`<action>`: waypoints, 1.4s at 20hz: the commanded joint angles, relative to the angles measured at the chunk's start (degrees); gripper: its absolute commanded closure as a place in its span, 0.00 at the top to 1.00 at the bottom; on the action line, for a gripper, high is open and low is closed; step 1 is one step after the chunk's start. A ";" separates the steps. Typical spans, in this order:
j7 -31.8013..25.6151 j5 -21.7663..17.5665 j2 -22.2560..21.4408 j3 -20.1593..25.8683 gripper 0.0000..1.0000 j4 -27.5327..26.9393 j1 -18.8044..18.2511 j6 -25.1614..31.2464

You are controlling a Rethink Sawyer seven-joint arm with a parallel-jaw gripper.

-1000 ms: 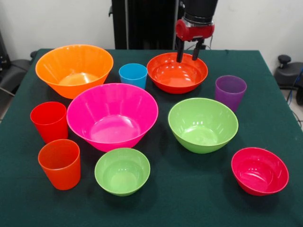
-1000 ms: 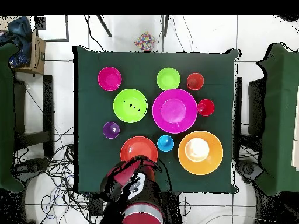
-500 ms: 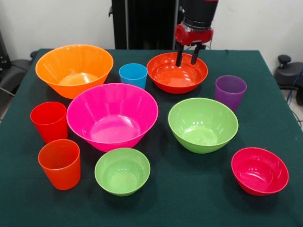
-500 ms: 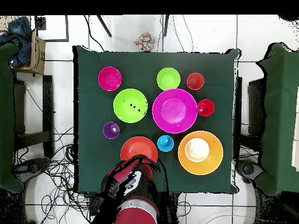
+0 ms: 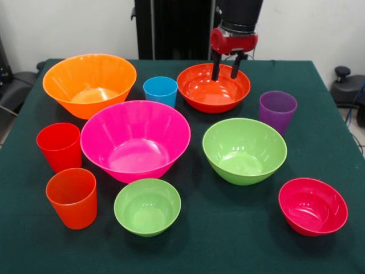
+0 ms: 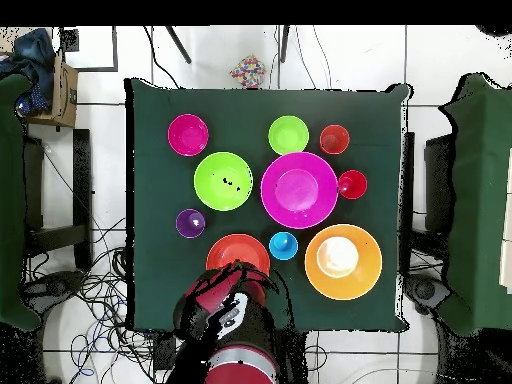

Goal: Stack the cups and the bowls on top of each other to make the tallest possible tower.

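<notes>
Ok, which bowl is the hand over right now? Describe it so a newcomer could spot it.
Start at the large pink bowl mid-table, then look past the blue cup toward the arm. Beside that cup sits the red-orange bowl, under the open hand. It is wide and shallow, unlike the deeper large orange bowl.

No text, label, brand, number or sign could be read in either view; the cups and bowls showed plain coloured plastic, and the desk (image 5: 239, 228) cloth bore no print.
</notes>
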 commanded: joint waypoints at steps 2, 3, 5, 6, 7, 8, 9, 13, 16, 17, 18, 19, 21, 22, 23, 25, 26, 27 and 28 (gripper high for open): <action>4.94 3.53 -2.99 8.25 1.00 -1.04 -1.74 3.45; 4.81 3.68 -3.37 8.65 1.00 -0.78 -2.03 3.74; 4.84 3.91 -3.54 9.07 1.00 -0.63 -2.26 3.78; 4.91 4.03 -3.62 9.21 1.00 -0.60 -2.29 3.75; 5.03 4.25 -3.59 9.25 1.00 -0.71 -2.19 3.82; 5.18 4.53 -3.70 9.21 1.00 -0.76 -2.04 3.97; 5.26 4.80 -3.77 9.28 1.00 -0.83 -1.97 4.13; 5.34 5.87 -4.12 9.58 1.00 -0.72 -1.93 4.55; 5.70 6.87 -3.77 8.87 1.00 -1.72 -0.71 5.12; 5.84 7.05 -3.38 8.49 1.00 -2.12 -0.32 4.99; 5.86 7.20 -3.09 8.16 1.00 -2.43 0.07 4.86; 5.87 7.34 -2.79 7.84 1.00 -2.74 0.46 4.73; 5.91 7.11 -2.09 6.86 1.00 -2.70 1.06 3.70; 5.97 7.01 -1.67 6.34 1.00 -2.79 1.41 3.21; 6.09 6.97 -1.21 5.82 1.00 -3.02 1.82 2.78; 6.62 6.89 -0.13 4.56 1.00 -3.31 2.86 1.65; 6.82 7.00 0.46 4.07 1.00 -3.84 3.40 1.37; 7.07 7.11 1.12 3.55 1.00 -4.29 3.92 0.99; 7.11 7.21 1.32 3.25 1.00 -4.57 4.16 0.97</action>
